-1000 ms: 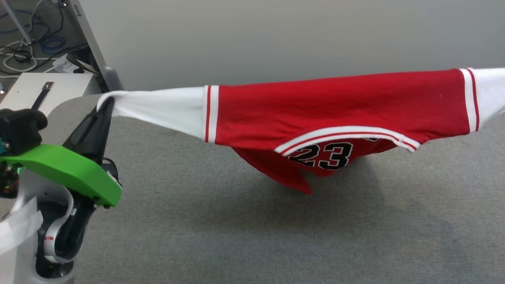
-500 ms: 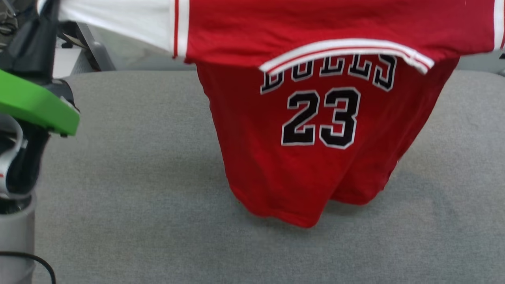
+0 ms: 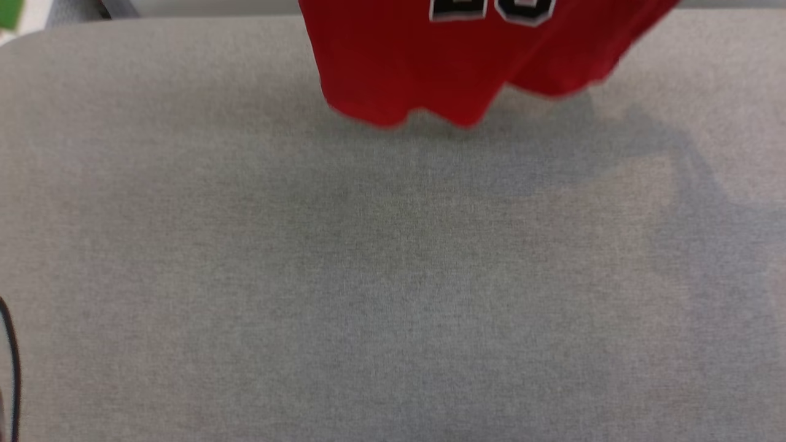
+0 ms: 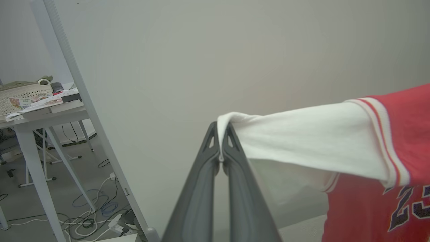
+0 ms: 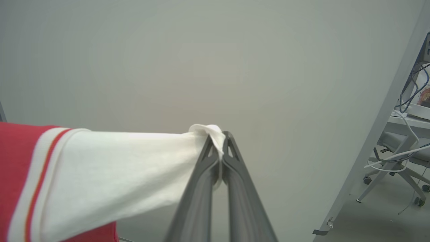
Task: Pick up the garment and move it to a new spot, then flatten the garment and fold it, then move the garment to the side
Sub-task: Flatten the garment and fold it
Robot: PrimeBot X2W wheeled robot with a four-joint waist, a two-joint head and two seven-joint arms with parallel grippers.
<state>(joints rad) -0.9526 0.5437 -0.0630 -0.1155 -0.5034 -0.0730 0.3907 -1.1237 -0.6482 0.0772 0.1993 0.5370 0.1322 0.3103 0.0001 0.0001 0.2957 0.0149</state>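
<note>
Above the worktop (image 3: pixel 393 276), your left tool (image 4: pixel 221 129) and right tool (image 5: pixel 219 136) clamp the garment (image 3: pixel 417 61), hanging it spread for flattening.

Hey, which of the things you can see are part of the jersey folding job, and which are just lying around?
Job: red jersey, left claw and right claw pinching its white sleeves, grey table.
Lying about: basket, floor cables, wheeled chair.

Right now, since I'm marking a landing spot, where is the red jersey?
The red jersey hangs top centre in the head view, hem low over the grey tabletop, its white sleeves pinched by the left gripper and right gripper.
</note>
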